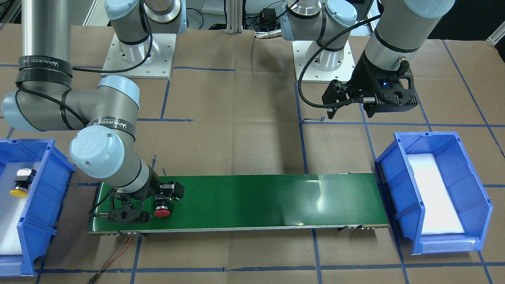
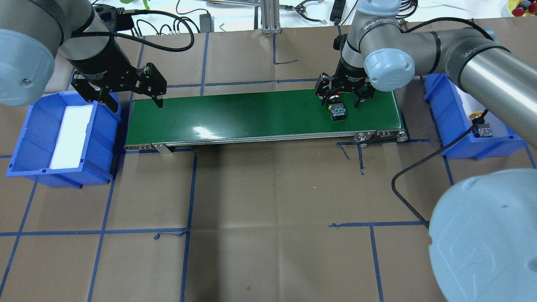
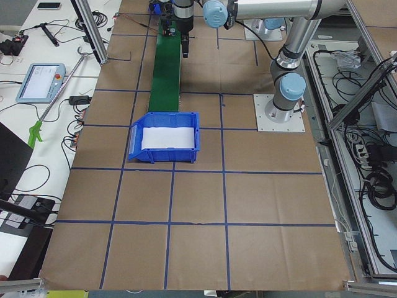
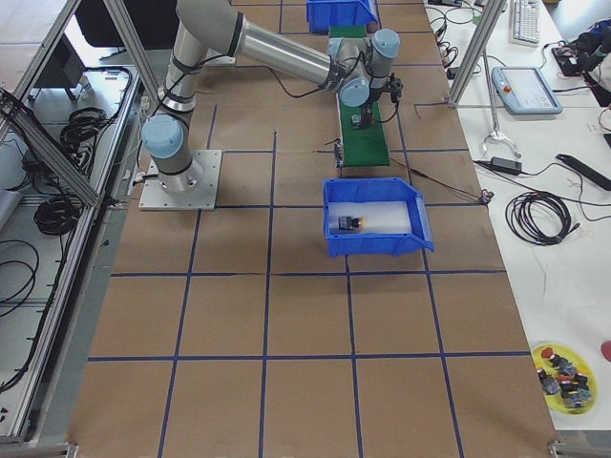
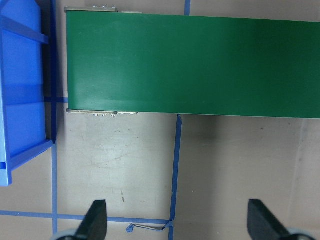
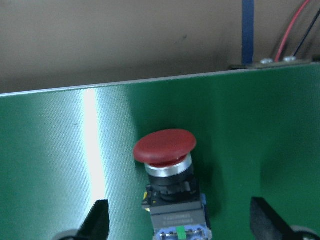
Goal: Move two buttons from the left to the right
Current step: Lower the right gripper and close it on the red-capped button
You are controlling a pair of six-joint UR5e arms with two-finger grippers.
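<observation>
The red button (image 6: 165, 150) lies on its side on the green conveyor belt (image 2: 251, 113), near the belt's end on my right. My right gripper (image 2: 340, 102) hangs low over it, open, with a finger on each side and a gap to each. In the front view the same red button (image 1: 161, 212) lies under that gripper. The yellow button (image 1: 21, 183) rests in the blue bin (image 1: 43, 185) beyond that belt end. My left gripper (image 2: 136, 105) hovers open and holds nothing, above the belt's other end, and its wrist view shows only belt, brown table and part of a blue bin.
A second blue bin (image 2: 25, 138) with a white liner stands past the belt's end on my left. Red and black wires (image 1: 114, 256) trail from the belt's frame near the red button. The brown table carries blue tape lines.
</observation>
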